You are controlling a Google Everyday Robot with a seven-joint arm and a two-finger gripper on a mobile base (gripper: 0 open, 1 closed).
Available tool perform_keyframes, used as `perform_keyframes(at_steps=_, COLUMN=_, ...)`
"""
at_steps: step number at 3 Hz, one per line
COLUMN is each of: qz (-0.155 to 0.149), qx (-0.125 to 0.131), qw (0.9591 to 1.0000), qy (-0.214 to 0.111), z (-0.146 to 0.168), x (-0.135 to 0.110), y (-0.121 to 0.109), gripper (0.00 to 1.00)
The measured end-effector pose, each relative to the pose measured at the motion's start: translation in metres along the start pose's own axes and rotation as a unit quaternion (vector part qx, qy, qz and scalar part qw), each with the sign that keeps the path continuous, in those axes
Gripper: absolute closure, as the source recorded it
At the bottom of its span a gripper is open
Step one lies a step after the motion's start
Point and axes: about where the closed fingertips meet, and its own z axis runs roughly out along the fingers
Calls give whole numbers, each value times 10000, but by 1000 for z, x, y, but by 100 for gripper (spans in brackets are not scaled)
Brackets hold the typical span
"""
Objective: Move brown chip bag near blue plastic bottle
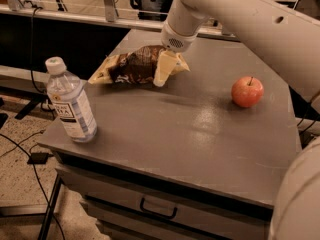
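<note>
The brown chip bag [131, 67] lies on the grey table [200, 134] at the back left, with its cream-yellow left end pointing at the table's left edge. My gripper [167, 68] comes down from the white arm [240, 19] onto the bag's right end and covers it. The blue plastic bottle [70, 101] stands upright with a white cap at the table's front left corner. It is about a hand's width in front of the bag and to its left.
A red apple [247, 91] sits on the right side of the table. A drawer with a handle [157, 210] is under the table's front edge. Cables [20, 144] lie on the floor at the left. A light rail runs behind the table.
</note>
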Motion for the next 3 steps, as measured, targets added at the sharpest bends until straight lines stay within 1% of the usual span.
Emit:
perform_keyframes(at_steps=2, qz=-11, qx=-30, qw=10000, qy=12, z=4, x=0, y=2, gripper=60)
perform_keyframes(at_steps=3, qz=-16, qx=-46, qw=10000, qy=18, z=6, x=0, y=3, gripper=85)
